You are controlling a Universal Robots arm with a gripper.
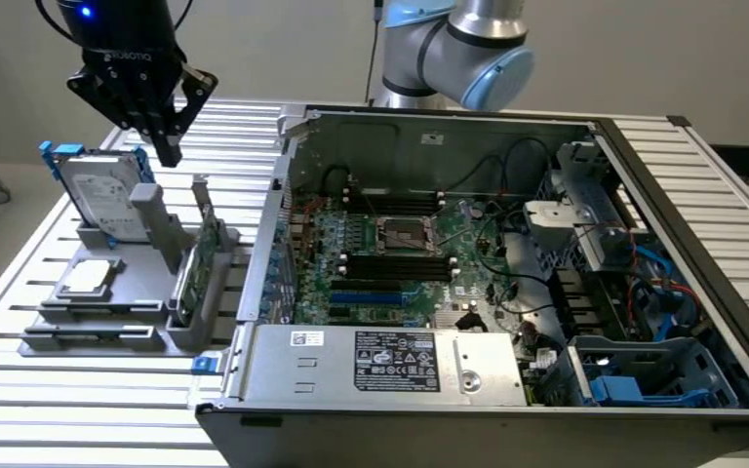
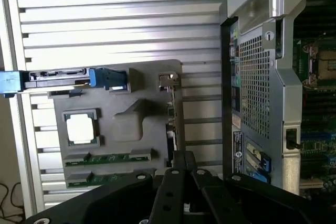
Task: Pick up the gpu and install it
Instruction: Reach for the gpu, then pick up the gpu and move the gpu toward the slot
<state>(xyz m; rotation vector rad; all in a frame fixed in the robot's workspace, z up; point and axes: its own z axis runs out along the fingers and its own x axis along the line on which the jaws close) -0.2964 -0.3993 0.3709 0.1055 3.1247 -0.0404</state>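
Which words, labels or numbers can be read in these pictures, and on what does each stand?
"ROBOTIQ": on the body of the gripper.
Labels on the power supply: too small to read.
Stickers on the case wall: blurred, unreadable.

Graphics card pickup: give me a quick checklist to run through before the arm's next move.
1. Pincer empty: ok, it holds nothing.
2. Pincer open for a grasp: not ok, it is shut.
3. Graphics card standing upright in the grey holder: ok.
4. Pincer down at the card: not ok, it hangs above the holder, near the hard drive.
5. Computer case open, with the board exposed: ok.
6. Slot for the card free: cannot tell.
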